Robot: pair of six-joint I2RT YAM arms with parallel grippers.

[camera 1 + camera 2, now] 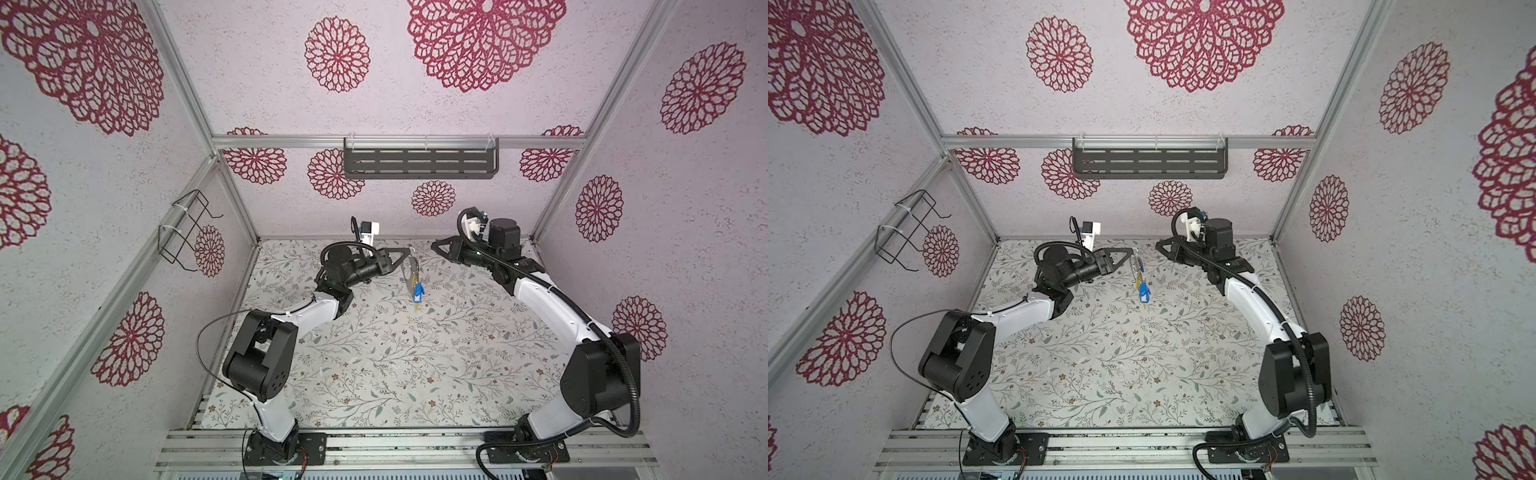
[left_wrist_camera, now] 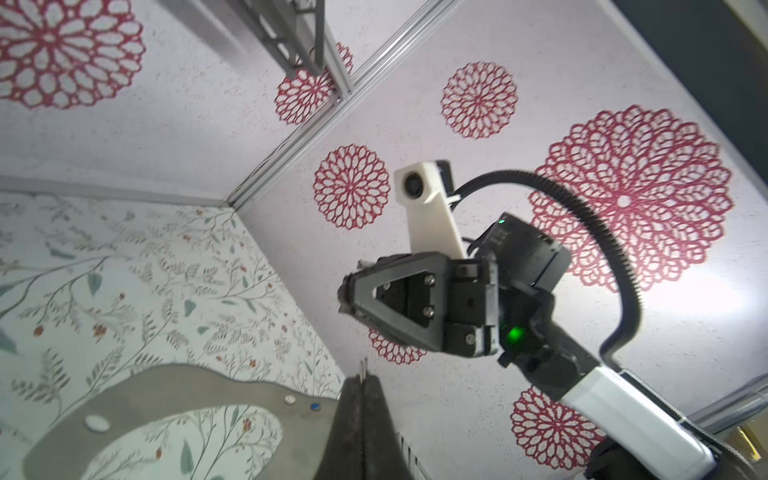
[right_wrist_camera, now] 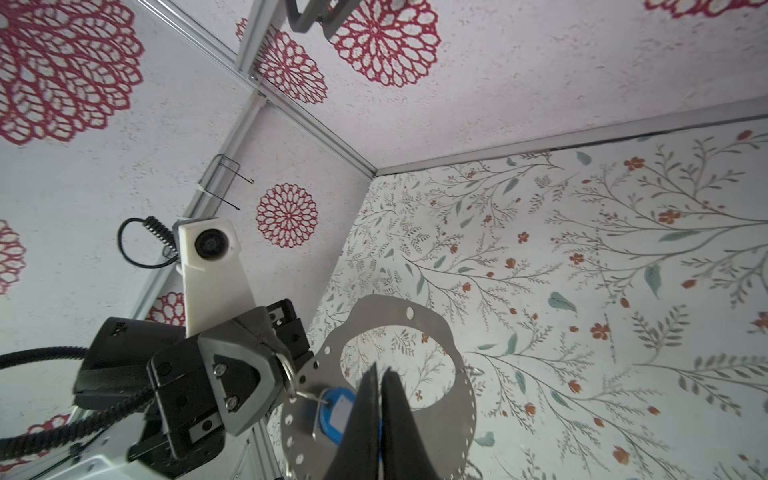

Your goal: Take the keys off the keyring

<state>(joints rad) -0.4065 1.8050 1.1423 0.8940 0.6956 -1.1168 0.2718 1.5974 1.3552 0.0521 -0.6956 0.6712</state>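
No text, label or number is legible.

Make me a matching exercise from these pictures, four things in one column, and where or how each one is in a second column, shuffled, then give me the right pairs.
Column one:
1. left gripper
2. right gripper
3. keys
4. slotted grey shelf

Column two:
A. fixed to the back wall
B. hanging below the keyring, off the table
C. shut, apart from the keyring
D. shut on the keyring's rim

Pairs: 1-D, 2-C, 3-B, 4-A
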